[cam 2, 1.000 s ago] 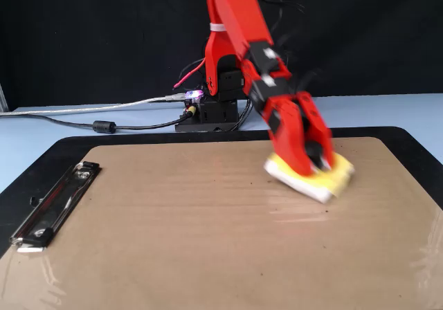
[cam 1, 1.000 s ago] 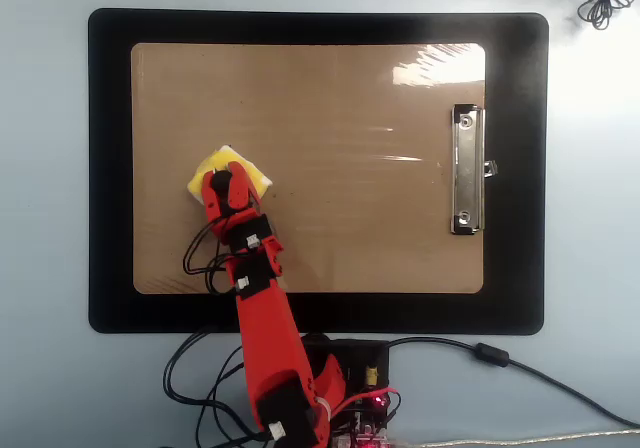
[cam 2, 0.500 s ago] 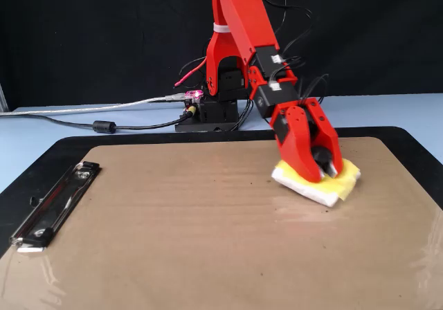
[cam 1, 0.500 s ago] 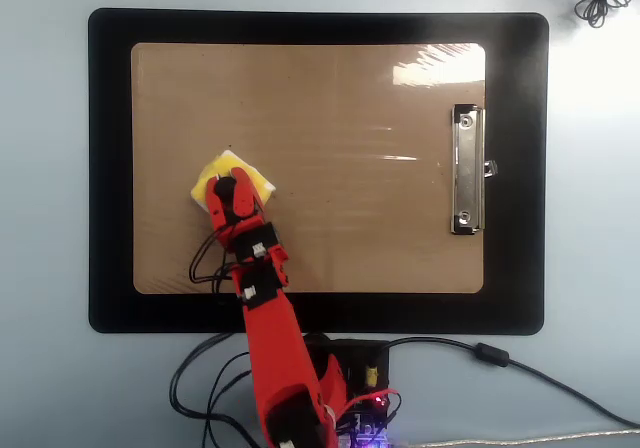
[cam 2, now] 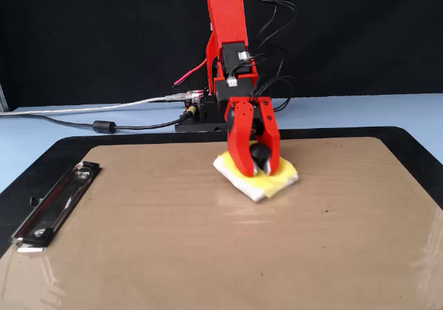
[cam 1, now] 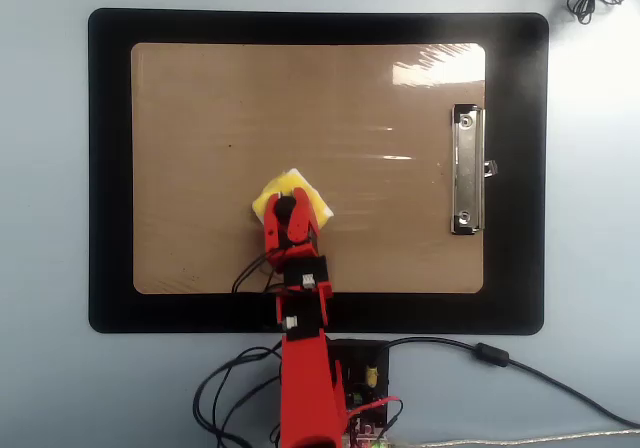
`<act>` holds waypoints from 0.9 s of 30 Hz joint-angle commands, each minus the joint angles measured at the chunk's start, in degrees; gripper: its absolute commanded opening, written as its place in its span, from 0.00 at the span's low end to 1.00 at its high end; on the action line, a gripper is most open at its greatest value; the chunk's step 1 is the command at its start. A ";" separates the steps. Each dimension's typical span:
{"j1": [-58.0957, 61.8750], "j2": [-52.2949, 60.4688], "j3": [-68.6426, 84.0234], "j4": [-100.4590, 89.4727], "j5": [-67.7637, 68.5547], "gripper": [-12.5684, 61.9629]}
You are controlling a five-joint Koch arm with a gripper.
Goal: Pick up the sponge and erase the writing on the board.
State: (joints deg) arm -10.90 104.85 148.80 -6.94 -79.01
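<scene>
Sponge was already picked up and down on the board, lying flat a little below the board's middle in the overhead view, slightly left of centre. In the fixed view it sat near the far edge, toward the arm's base, turned diamond-wise to the board's edges.

No writing could be found on the board in either view. The brown surface read clean apart from glare patches and a few tiny dark specks, one of them on the left half in the overhead view. Judged from this, the erasing looked done or very nearly so; what might remain is a last pass over any faint marks too small to make out, then letting the sponge go.

Gripper was clamped on the black knob at the sponge's centre, the two red jaws standing either side of it and pressing the sponge to the board. Jaws narrow, closed to the knob's width.

Arm reached straight out from its base at the near edge of the black mat in the overhead view. The fixed view showed the upper links nearly upright, wrist bent steeply down, gripper pointing almost vertically at the board. Metal clip lay well apart from the sponge, on the right in the overhead view.
</scene>
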 commanded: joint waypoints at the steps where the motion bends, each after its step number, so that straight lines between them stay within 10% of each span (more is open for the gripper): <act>1: -1.41 9.93 2.72 0.44 -2.11 0.06; 8: -3.34 -14.94 -11.78 -6.59 -3.08 0.06; 14: -10.55 8.53 4.22 -5.19 -3.78 0.06; 27: -46.41 -3.52 -4.92 -5.10 -27.77 0.06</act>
State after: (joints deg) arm -56.51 100.81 144.76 -11.43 -104.50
